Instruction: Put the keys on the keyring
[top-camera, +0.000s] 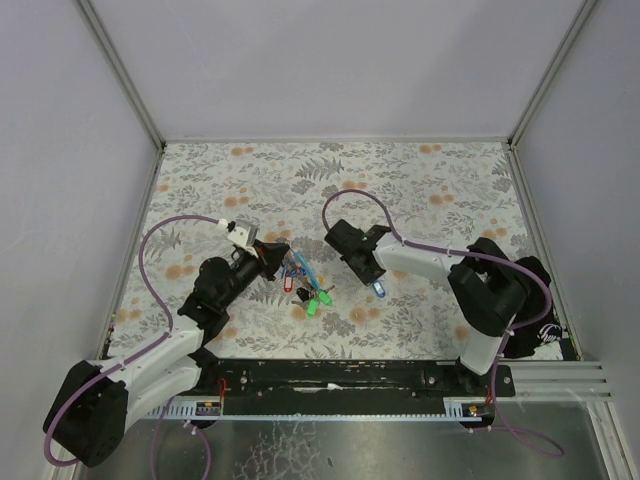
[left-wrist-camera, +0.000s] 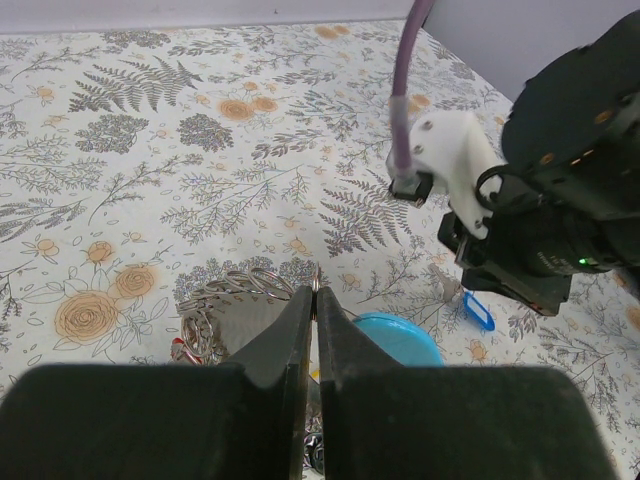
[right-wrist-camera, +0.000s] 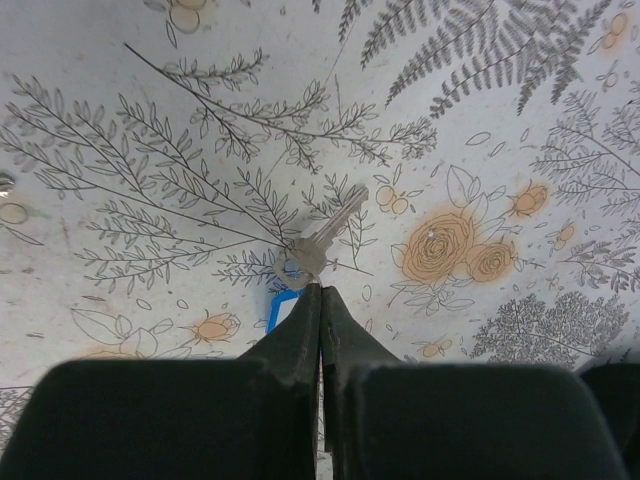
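The left hand (left-wrist-camera: 312, 300) has its two fingers pressed together, and a sliver of thin silvery wire shows right at their tips, so it is clamped on the keyring (top-camera: 292, 265). In the left wrist view, the keyring's light-blue strap (left-wrist-camera: 400, 338) curves out to the right of the fingers, and a silvery coiled piece (left-wrist-camera: 238, 285) hangs to their left above the floral-patterned tabletop (top-camera: 430, 190). From above, the keyring sits just in front of the left hand near the middle of the tabletop. Just below it a small cluster of keys hangs from the ring, with a red-capped key (top-camera: 290, 284) closest to the ring and two green-capped keys (top-camera: 313, 307) a little nearer the arm bases. The right hand (right-wrist-camera: 320, 292) is well apart from that cluster, to its right. Its fingers are shut, empty, just over a single key (right-wrist-camera: 325, 238) lying on the tabletop, whose bare silver blade points away from the hand and up to the right in the right wrist view. The key's blue cap (right-wrist-camera: 281, 308) peeks out at the left of the fingertips. The two hands face each other across the gap, with the blue-capped key not yet at the ring.
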